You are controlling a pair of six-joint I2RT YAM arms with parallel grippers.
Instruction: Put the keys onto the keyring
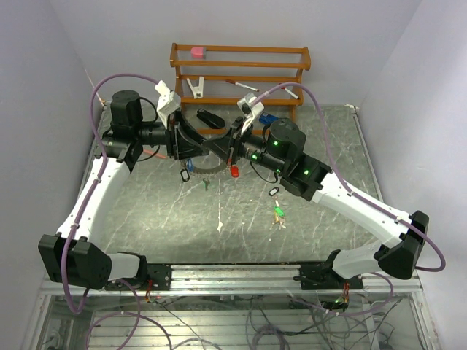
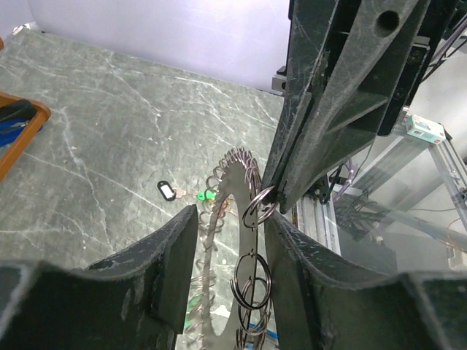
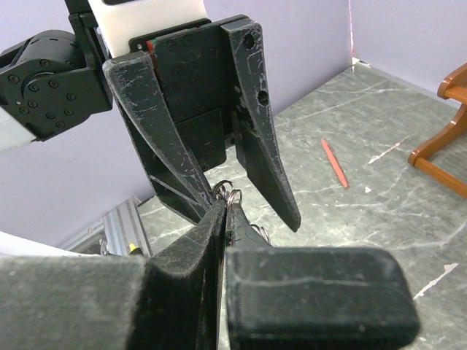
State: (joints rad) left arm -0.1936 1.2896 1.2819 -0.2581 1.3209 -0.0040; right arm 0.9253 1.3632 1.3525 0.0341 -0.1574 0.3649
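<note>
Right gripper is clenched on the keyring, which hangs between the spread fingers of the released left gripper. Loose keys lie on the table below, on the right gripper's side.

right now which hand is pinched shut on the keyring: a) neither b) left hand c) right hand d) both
c: the right hand has its fingers pressed together on the keyring, while the fingers of the left hand stand apart on either side of it.
</note>
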